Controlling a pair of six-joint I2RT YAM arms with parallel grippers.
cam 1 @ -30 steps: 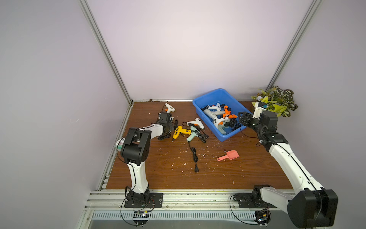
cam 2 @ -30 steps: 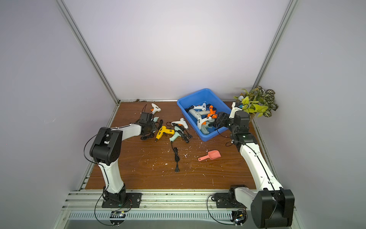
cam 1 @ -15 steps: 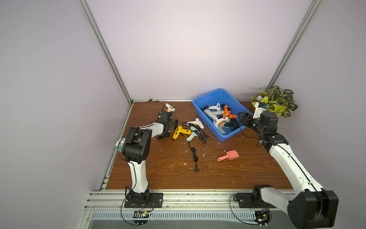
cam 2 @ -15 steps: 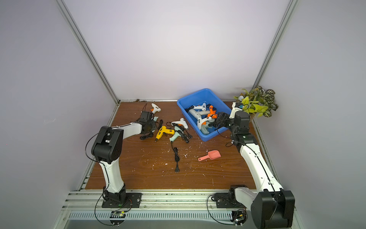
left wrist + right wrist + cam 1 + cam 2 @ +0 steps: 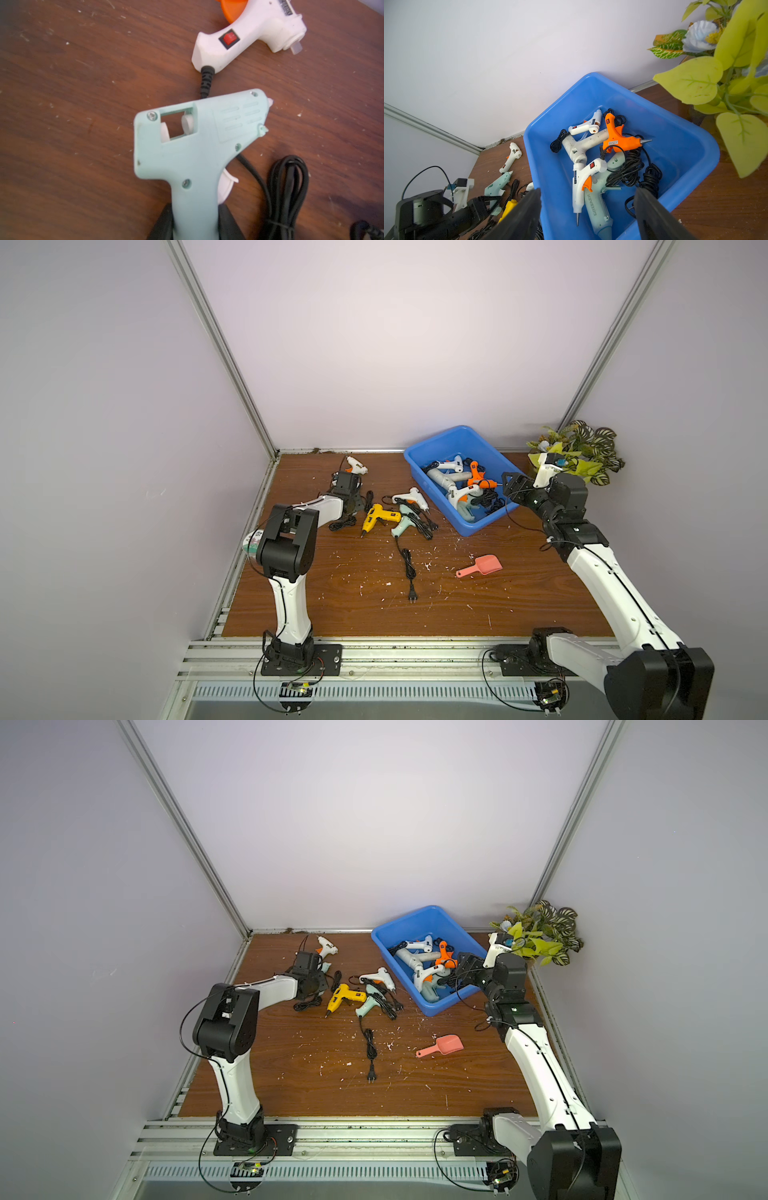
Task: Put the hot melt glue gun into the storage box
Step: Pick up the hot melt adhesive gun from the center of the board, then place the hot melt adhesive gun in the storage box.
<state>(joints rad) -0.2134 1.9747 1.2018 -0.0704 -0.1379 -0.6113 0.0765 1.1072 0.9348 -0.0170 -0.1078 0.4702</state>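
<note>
The left gripper (image 5: 195,225) is clamped on the handle of the mint glue gun (image 5: 195,145). The left wrist view shows a black finger (image 5: 164,223) pressed to each side of the handle, with the body lying flat above the tabletop (image 5: 72,104). I cannot tell whether it rests on the wood or is just off it. Just beside its barrel lies a white glue gun (image 5: 245,37) with a red switch and an orange trigger. A bundled black cord (image 5: 287,187) lies next to the handle.

In both top views the left wrist hides this grip. Only a sliver of the mint glue gun shows in a top view, at the far left, well apart from the storage box (image 5: 415,923) at the far right of centre.

The right gripper (image 5: 587,191) has its jaws wide apart and holds nothing. In both top views it hangs at the near right rim of the storage box. The right wrist view looks down into the box, where an orange glue gun (image 5: 618,141) lies among white and pale green ones in tangled cords.

Between the arms a yellow glue gun (image 5: 380,516) lies on the tabletop. A pink scoop (image 5: 482,565) lies nearer, to the right, and a plant (image 5: 582,448) stands in the far right corner
</note>
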